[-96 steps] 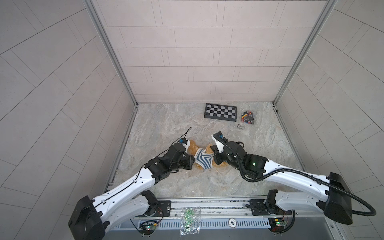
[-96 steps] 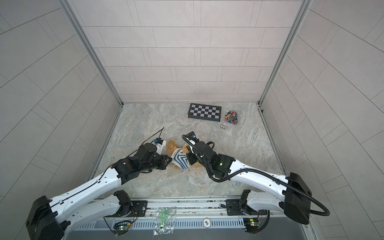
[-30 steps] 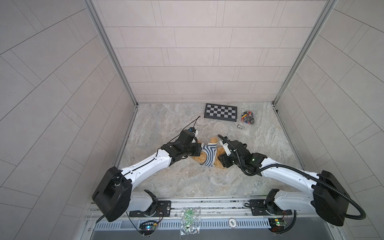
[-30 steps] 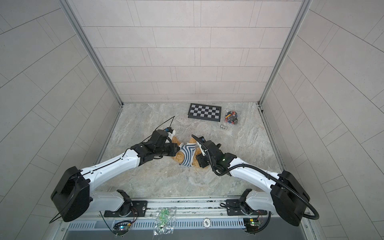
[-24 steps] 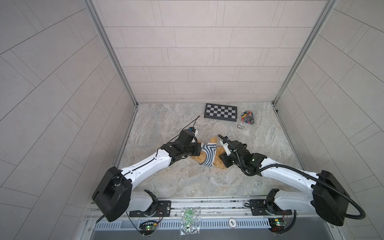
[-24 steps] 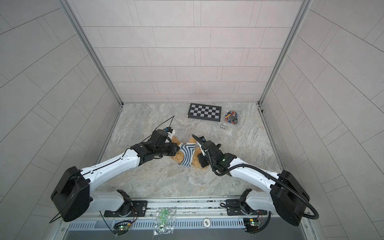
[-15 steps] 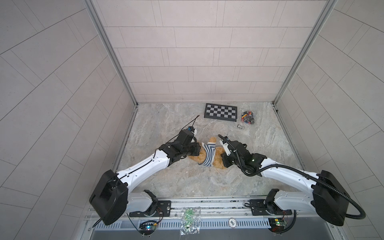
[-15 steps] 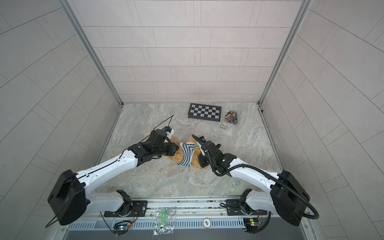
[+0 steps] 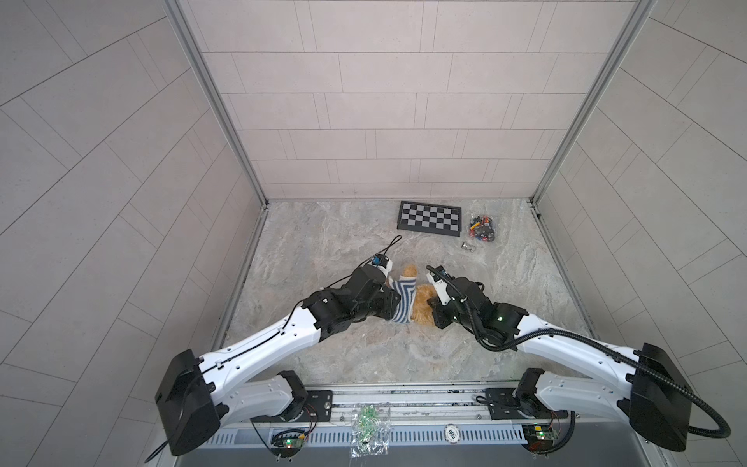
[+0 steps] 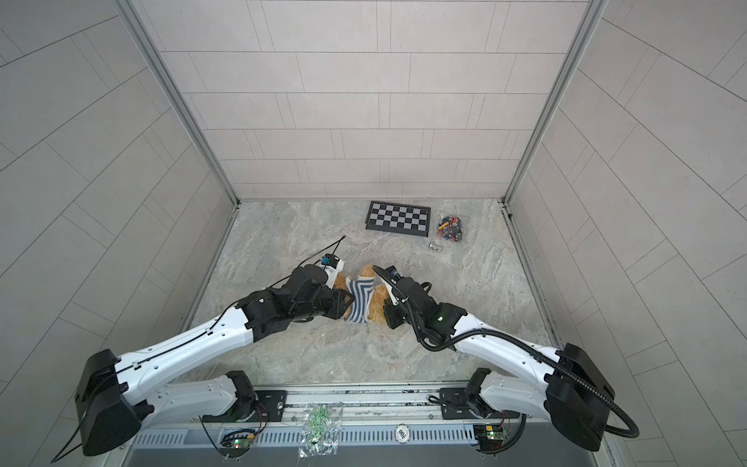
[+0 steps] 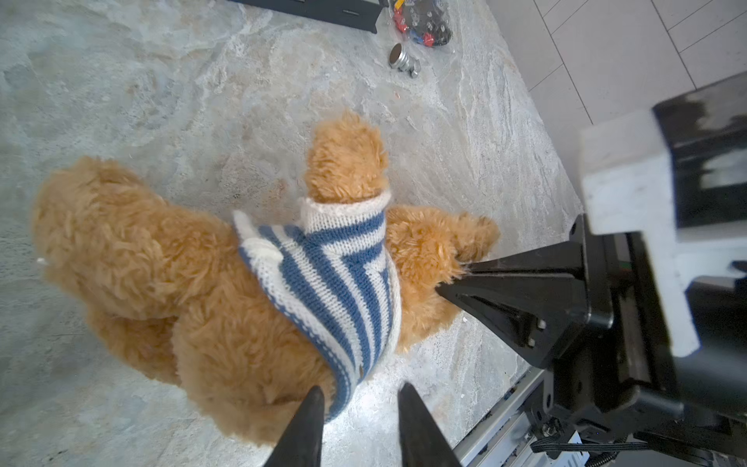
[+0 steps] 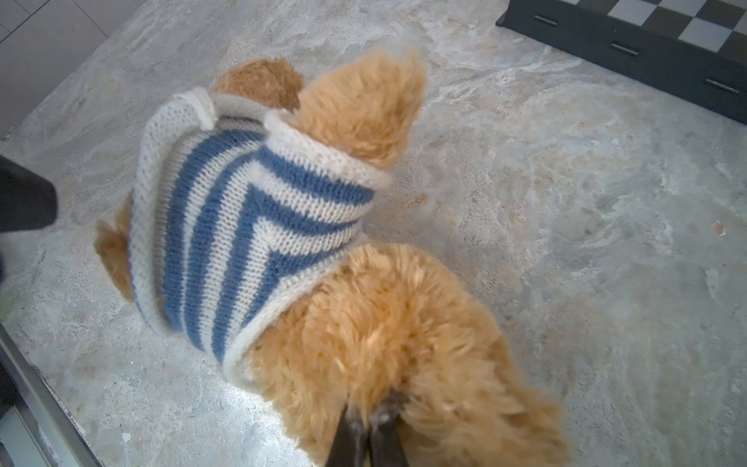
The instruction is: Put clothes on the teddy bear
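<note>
One teddy bear (image 9: pixel 422 301), small, golden-brown fuzzy plush, lying near the middle of the grey marbled desk (image 9: pixel 343 242), between the two pincers; seen in both top views (image 10: pixel 378 301).

One knitted sweater (image 9: pixel 402 301), blue-and-white striped with white ribbed edges, drawn over the bear's trunk; fur bare at either end, and one furry limb stands out of a white cuff.

One left gripper (image 11: pixel 361 386), black tapered fingers spread apart. The sweater's hem lies just beside one finger (image 11: pixel 307 424), and bare desk shows in the gap.

One right gripper (image 12: pixel 368 424), fingers pressed together, pinching a tuft of the bear's fur at the end away from the left gripper.

One black-and-white checkerboard panel (image 9: pixel 429 218), flat at the desk's far edge, right of middle.

One clear bag of small multicoloured parts (image 9: pixel 480 229), just beside the panel, toward the far right corner. One small silver metal fitting (image 9: pixel 468 246) lies near it.

Writing: a round white disc (image 9: pixel 452 433) on the front rail bears print too small to read.

View notes: the left wrist view alone shows the right gripper (image 11: pixel 452 277) side-on, tips buried in fur. The right wrist view shows those fingers end-on, with the stripes meeting in a chevron (image 12: pixel 226 226). Only the top views show the panel whole.
</note>
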`<action>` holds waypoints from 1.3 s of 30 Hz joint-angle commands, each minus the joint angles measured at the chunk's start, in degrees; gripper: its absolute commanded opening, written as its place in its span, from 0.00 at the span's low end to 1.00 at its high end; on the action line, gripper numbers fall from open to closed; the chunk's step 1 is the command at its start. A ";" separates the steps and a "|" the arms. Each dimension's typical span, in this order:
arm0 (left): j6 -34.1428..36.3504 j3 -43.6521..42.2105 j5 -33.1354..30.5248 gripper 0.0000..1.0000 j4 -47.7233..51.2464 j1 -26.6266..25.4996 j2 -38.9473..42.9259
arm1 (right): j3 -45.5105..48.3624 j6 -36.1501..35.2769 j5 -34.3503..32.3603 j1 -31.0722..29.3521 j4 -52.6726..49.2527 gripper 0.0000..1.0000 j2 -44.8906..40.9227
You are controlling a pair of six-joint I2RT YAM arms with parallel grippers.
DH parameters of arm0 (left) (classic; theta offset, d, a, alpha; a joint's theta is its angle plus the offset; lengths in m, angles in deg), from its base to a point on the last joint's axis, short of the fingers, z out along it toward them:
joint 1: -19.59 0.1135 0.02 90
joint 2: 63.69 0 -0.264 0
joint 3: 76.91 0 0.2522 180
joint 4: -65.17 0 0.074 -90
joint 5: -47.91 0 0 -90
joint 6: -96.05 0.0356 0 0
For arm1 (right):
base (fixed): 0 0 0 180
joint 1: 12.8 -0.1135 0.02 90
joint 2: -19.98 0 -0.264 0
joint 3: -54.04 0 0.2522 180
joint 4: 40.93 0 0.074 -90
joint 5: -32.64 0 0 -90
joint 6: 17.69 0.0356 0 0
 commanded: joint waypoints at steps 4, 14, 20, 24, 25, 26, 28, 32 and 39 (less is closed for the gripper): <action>-2.14 1.05 -2.44 0.35 -1.70 -1.28 -3.66 | -0.36 0.84 -1.83 -1.30 -0.26 0.00 -1.81; -2.56 2.44 -4.59 0.14 -2.21 -1.31 -7.38 | -0.34 0.96 -2.77 -2.01 -0.69 0.00 -2.61; -1.88 -0.80 -4.85 0.00 0.42 -0.25 -2.71 | 0.22 0.61 -4.86 -1.93 -2.41 0.00 -3.40; -1.13 -3.84 -3.43 0.00 1.85 2.20 1.13 | 0.05 0.34 -5.42 -1.93 -3.96 0.00 -3.22; -0.85 -4.27 -3.21 0.00 2.35 2.84 1.90 | -0.10 0.33 -5.44 -1.94 -4.35 0.00 -3.10; -0.60 -4.64 -2.87 0.00 2.70 3.42 2.53 | -0.27 0.32 -5.52 -1.93 -4.77 0.00 -3.06; -0.15 -5.56 -1.65 0.00 3.00 5.03 3.76 | -0.58 0.26 -5.77 -1.93 -5.69 0.00 -3.08; 1.31 -7.08 -0.02 0.00 3.76 8.20 5.87 | -0.73 0.08 -6.86 -1.93 -7.23 0.00 -4.10; 3.79 -5.61 0.75 0.00 3.61 8.95 3.23 | -1.69 -0.27 -6.52 -1.95 -7.62 0.00 -3.98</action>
